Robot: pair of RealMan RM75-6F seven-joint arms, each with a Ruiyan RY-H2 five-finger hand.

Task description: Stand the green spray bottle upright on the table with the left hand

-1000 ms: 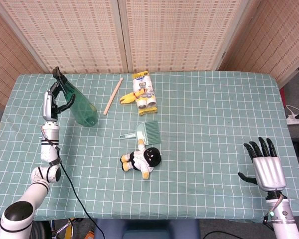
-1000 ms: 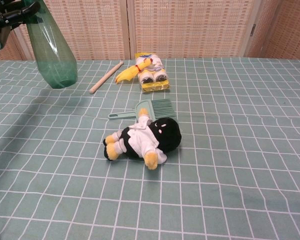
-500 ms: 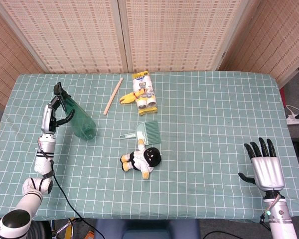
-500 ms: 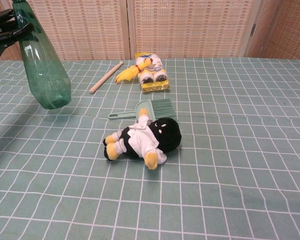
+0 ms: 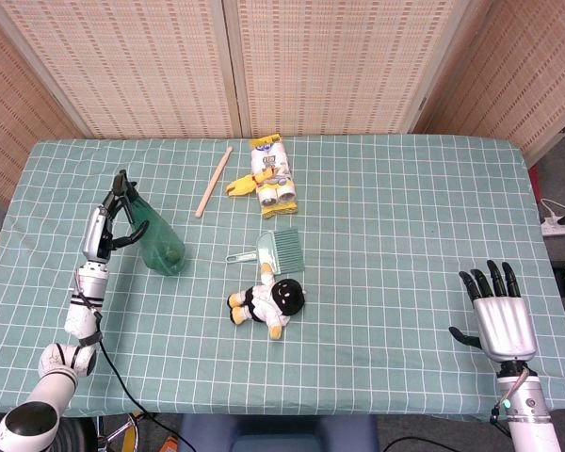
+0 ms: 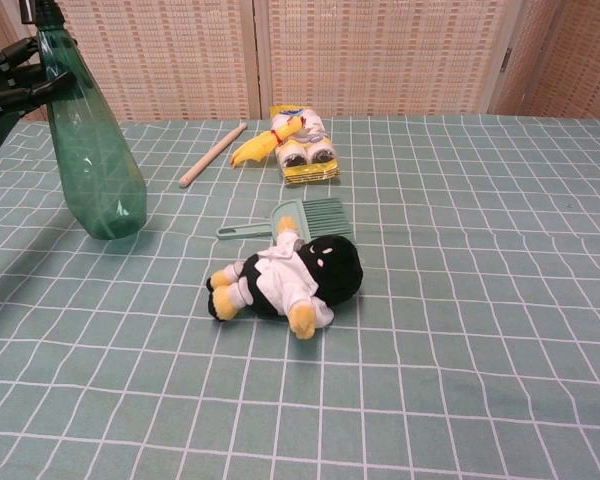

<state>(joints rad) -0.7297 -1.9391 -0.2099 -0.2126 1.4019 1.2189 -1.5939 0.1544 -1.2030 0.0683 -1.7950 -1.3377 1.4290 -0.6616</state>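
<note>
Lowered and swung nearer to vertical since a second ago, the green spray bottle (image 6: pixel 93 150) now has its base on or just above the counter (image 5: pixel 395 217); the chest view does not quite settle whether it touches. It stands at the counter's left side, leaning slightly, its black nozzle uppermost. The left robot hand (image 5: pixel 106 229) grips the bottle near its neck, fingers (image 6: pixel 10 85) wrapped around the narrow upper part.

Right of the bottle, a wooden stick (image 5: pixel 213 181) lies at an angle toward the far edge. Beside it sits a yellow package (image 5: pixel 271 177) with a yellow toy against its left side. Nearer the front lies a small green dustpan-shaped comb (image 5: pixel 274 250), and just below it a plush doll (image 5: pixel 268 304) in black, white and yellow lies on its side, touching the comb's edge.

At the far right, well apart from everything, the right robot hand (image 5: pixel 495 315) hovers with fingers spread and straight, holding nothing.
</note>
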